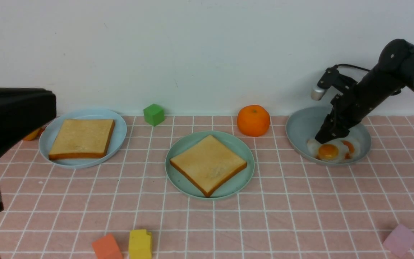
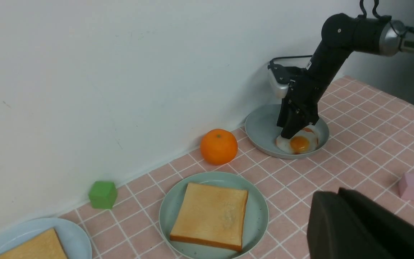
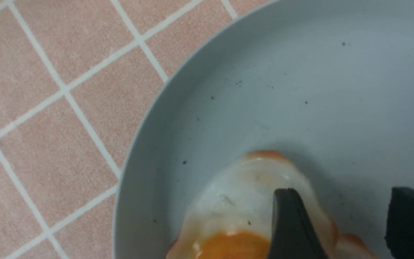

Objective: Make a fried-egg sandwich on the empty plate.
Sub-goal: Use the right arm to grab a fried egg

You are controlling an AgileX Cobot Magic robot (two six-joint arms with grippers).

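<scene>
One toast slice (image 1: 210, 163) lies on the mint-green plate (image 1: 245, 153) at the centre. A second toast slice (image 1: 82, 138) rests on the pale blue plate (image 1: 119, 124) to the left. In the grey dish (image 1: 300, 126) on the right, the fried egg (image 1: 328, 151) with the yellow-orange yolk lies beside a darker-yolked egg (image 1: 349, 146). My right gripper (image 3: 347, 216) reaches down into the dish, open. One of its fingers (image 3: 289, 223) is over the egg's white (image 3: 235, 201), with the egg's edge between the jaws. My left gripper (image 2: 336, 196) is shut and empty, hovering off to the left.
An orange (image 1: 253, 120) and a green cube (image 1: 153, 114) stand near the back wall. Orange (image 1: 107, 247) and yellow (image 1: 140, 244) blocks lie at the front edge. A pink block (image 1: 400, 239) sits at the front right.
</scene>
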